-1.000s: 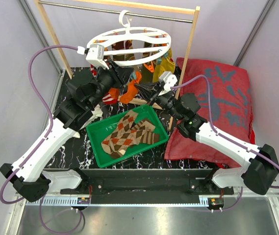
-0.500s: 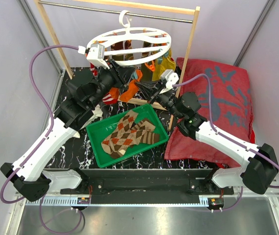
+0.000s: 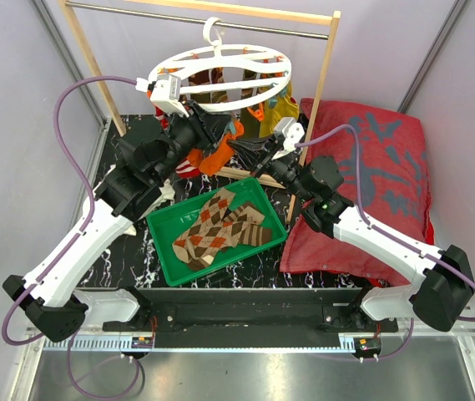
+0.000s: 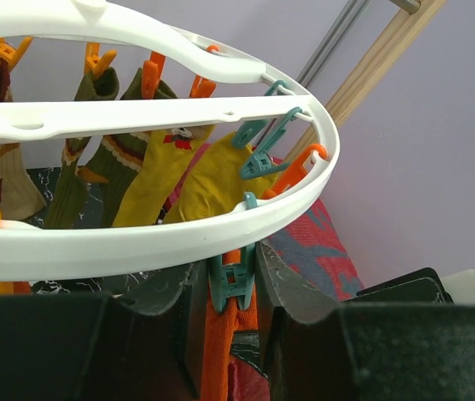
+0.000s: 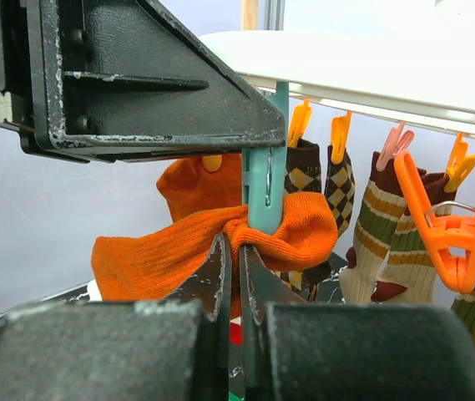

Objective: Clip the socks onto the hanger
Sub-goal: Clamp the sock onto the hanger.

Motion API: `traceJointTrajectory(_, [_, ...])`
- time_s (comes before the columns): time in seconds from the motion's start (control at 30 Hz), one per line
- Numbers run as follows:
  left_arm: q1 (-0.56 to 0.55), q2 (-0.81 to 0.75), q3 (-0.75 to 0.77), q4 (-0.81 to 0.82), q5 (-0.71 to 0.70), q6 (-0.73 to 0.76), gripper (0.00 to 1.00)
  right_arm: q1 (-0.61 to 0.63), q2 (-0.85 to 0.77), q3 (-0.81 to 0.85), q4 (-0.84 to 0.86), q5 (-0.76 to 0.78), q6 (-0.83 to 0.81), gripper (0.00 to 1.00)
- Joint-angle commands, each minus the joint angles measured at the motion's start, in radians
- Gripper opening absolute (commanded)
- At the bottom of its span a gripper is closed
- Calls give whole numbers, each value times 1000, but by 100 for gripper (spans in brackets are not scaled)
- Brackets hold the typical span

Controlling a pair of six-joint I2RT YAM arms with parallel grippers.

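Note:
The white hanger ring (image 3: 173, 62) hangs from the rack rod, with several socks clipped on it. My left gripper (image 3: 219, 127) reaches under its near rim (image 4: 137, 238). Its fingers press both sides of a teal clip (image 4: 235, 284), and the plain orange sock (image 4: 219, 351) sits in that clip. In the right wrist view the teal clip (image 5: 264, 196) bites the bunched orange sock (image 5: 162, 251). My right gripper (image 5: 237, 246) is shut on the sock fold just below the clip; it also shows in the top view (image 3: 241, 149). Two argyle socks (image 3: 220, 224) lie in the green tray (image 3: 159, 231).
Yellow socks (image 4: 162, 175), argyle socks (image 5: 320, 184) and striped socks (image 5: 379, 225) hang from orange clips on the ring. The wooden rack post (image 3: 327, 63) stands right of the ring. A big red cushion (image 3: 379, 167) lies under the right arm.
Both grippers have stayed at the ring's near rim, with the orange sock still between them. The sock still sits at the teal clip.

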Motion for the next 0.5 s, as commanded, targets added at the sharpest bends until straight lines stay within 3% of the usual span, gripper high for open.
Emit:
traceJointTrajectory(0.0, [0,5,9,19,38,-11,5,-6,4,45,47,9,-3,3])
traceJointTrajectory(0.2, [-2,4,11,19,52,-18,9,-8,4,48,44,21,-14,3])
traceJointTrajectory(0.33, [-2,-3,12,17,46,-15,25,-11,3,47,41,35,-17,3])
traceJointTrajectory(0.47, [-2,-9,15,11,38,-6,50,-11,1,48,36,51,-22,6])
